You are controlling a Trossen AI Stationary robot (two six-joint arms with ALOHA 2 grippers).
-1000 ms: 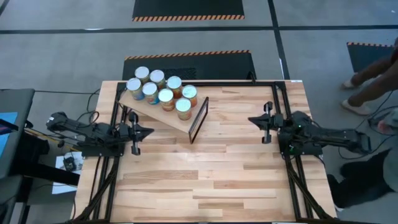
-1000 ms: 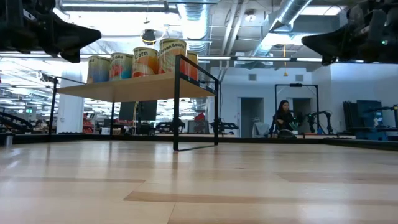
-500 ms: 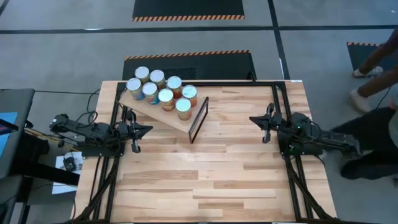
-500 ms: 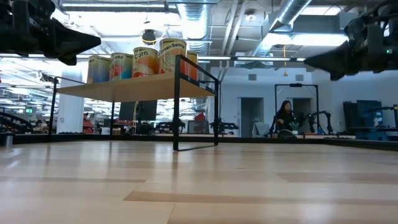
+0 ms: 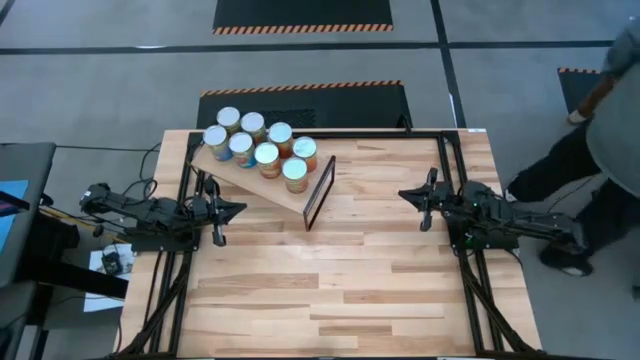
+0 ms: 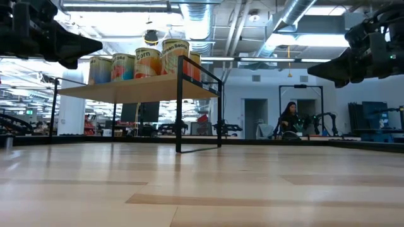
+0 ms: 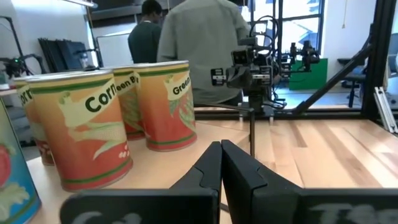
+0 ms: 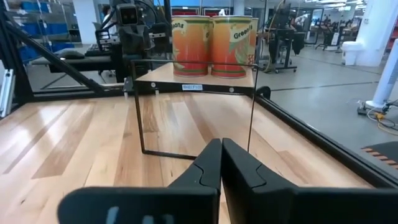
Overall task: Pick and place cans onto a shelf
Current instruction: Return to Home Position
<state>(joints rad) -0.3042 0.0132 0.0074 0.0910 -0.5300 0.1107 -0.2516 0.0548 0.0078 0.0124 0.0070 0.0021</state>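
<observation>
All eight cans (image 5: 258,146) sit on the shelf (image 5: 275,193), on the left arm's side of the worktop (image 5: 330,280). Left tool (image 5: 232,210), closed and empty, hangs near the shelf; right tool (image 5: 408,194), closed too, is well apart. A sloppy left-arm swing could clip the shelf and topple cans.

A robotics lab: bare ceiling ducts (image 6: 192,16) are running overhead, and hazard-striped floor mats (image 5: 300,12) are lying beside the arm-mounted table (image 5: 330,270).

We see bright ceiling lights (image 6: 120,22) flooding the room; shadows on the table (image 5: 340,270) are faint, lids of the cans (image 5: 266,153) glint, and left arm (image 6: 44,38) and right arm (image 6: 372,53) hang as dark silhouettes.
</observation>
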